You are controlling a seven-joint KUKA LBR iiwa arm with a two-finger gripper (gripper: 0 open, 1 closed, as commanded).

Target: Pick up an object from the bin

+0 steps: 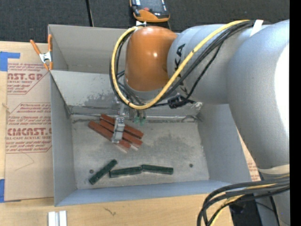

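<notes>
My gripper [118, 130] is low in the bin [63, 140], directly above a small bundle of red-brown sticks [99, 126]. It seems to touch the top of the bundle, or to be very close to it. How far it is open I cannot tell, and I also cannot see that it has hold of anything.

The red-brown sticks lie on the floor of the bin, close to the back wall and more toward the left side than the right. They lie side by side, flat, and slanted: one end points to the back left corner and the other end to the middle of the floor. Well apart from them, along the front edge, there are dark green sticks [136, 170] laid almost end to end in a row.

I judge the red-brown sticks to be light, stiff and rather thin, probably wood or hard plastic. I do not expect them to bend or be crushed in a firm grip. They look smooth, so one could slip or turn if I take it near an end. The better place is the middle of the length, closing across the narrow width. Because they lie tightly together, it is hard to separate only one; I may catch two, or push the neighbours away. I think the outer stick on the side toward the front is the easiest to take.
</notes>
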